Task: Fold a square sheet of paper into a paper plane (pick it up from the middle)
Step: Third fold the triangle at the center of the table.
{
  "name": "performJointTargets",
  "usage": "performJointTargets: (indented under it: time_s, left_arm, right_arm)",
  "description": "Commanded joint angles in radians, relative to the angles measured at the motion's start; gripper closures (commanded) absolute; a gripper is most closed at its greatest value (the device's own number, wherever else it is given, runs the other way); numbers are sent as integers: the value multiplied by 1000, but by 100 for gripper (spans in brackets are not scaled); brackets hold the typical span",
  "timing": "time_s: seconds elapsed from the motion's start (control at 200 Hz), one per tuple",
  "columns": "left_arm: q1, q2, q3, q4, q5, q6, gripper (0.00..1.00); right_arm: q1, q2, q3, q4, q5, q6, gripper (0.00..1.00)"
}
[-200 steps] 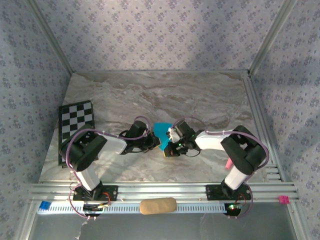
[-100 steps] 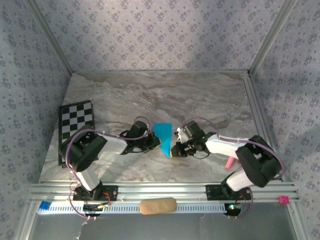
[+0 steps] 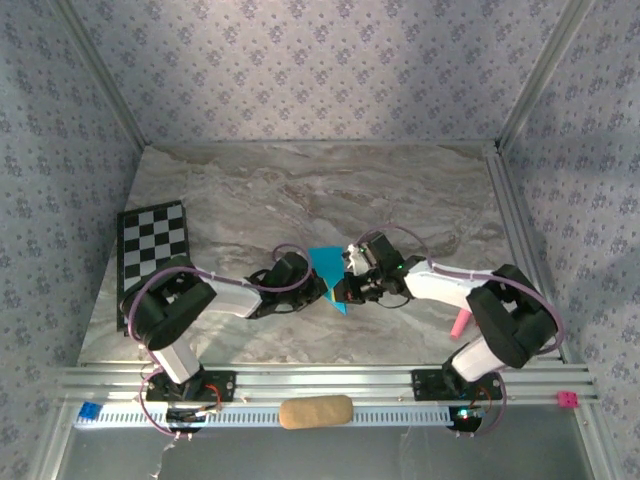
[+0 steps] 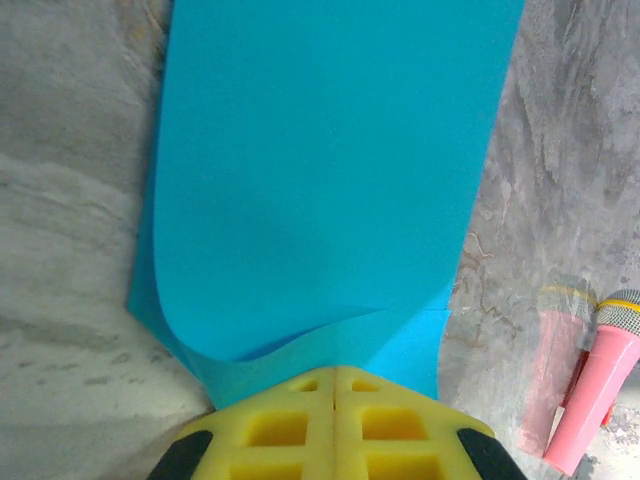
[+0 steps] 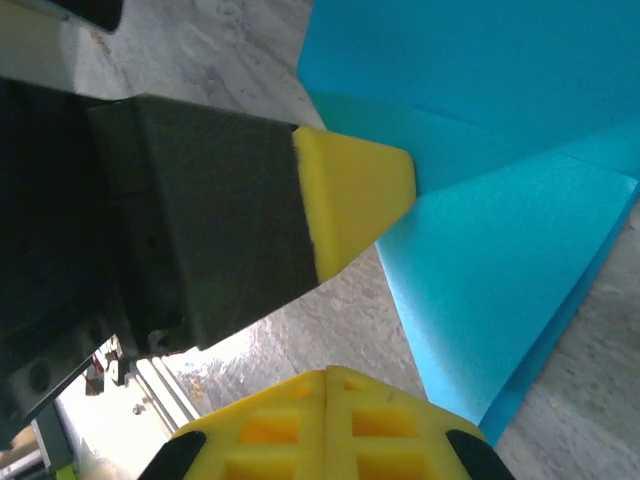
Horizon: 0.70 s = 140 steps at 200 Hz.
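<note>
The square sheet of paper [image 3: 324, 264] lies on the marble table as a creased turquoise shape with a pointed near end. In the left wrist view the paper [image 4: 330, 170] has a flap curling up off its lower layer. My left gripper [image 3: 313, 291] is shut, and its yellow tips [image 4: 335, 372] rest on the paper's near edge. My right gripper [image 3: 346, 287] is also shut with nothing between its fingers. It [image 5: 327, 372] sits just off the paper's [image 5: 500, 260] corner, facing the left gripper's yellow fingertip [image 5: 355, 195], which touches the paper.
A pink stick [image 3: 459, 325] lies at the right near the right arm's elbow, also seen from the left wrist [image 4: 595, 400]. A checkered board [image 3: 153, 240] lies at the left edge. A tan block [image 3: 316, 411] rests on the front rail.
The right gripper, which had drawn back to the right, has risen a little by the paper's edge. The left gripper has slid slightly right along the paper. Both stayed shut.
</note>
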Motion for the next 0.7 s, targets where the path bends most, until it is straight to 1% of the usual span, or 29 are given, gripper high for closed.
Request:
performJointTargets:
  time_s: [0.0, 0.15, 0.22, 0.34, 0.435, 0.59, 0.695]
  left_arm:
    - [-4, -16, -26, -26, -52, -30, 100]
    - [-5, -16, -26, -15, -45, -13, 100]
    - [-5, -15, -23, -12, -43, -7, 99]
    - [0, -24, -20, -9, -40, 7, 99]
    - [6, -46, -24, -15, -43, 25, 96]
    - [14, -104, -14, -33, -31, 107, 88]
    - [14, -130, 10, -99, -14, 165, 88]
  right_arm:
    - [4, 44, 23, 30, 30, 55, 97]
    - [-4, 89, 18, 48, 53, 73, 98]
    - [-16, 119, 13, 46, 42, 73, 98]
    - [-29, 127, -16, 33, 47, 61, 99]
    - [-50, 140, -44, 35, 30, 49, 99]
    - [-65, 143, -47, 16, 15, 20, 100]
    - [-71, 148, -32, -2, 6, 17, 100]
